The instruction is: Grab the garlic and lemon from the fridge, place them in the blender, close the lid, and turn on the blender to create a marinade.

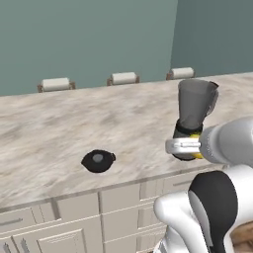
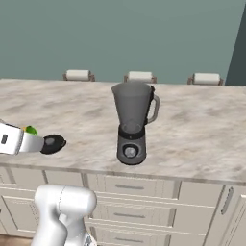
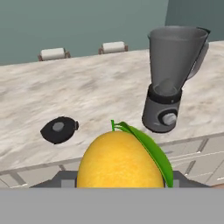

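Note:
My gripper (image 3: 120,180) is shut on the lemon (image 3: 120,159), a yellow fruit with a green leaf, held in front of the counter's near edge. From the side, the gripper (image 1: 184,146) with the lemon (image 1: 197,154) hangs just before the blender (image 1: 195,116). The blender (image 3: 171,74) stands on the counter with its smoky jar uncovered. A faint pale shape sits low in the jar; I cannot tell whether it is the garlic. The black lid (image 3: 59,129) lies flat on the counter left of the blender (image 2: 132,122), beside the gripper (image 2: 30,142). The fridge is out of view.
The marble counter (image 1: 49,123) runs across the view, with cream drawers (image 2: 129,190) below its front edge. Three stool backs (image 1: 55,84) line its far side before a green wall. Bare counter lies between the lid (image 1: 99,161) and the blender.

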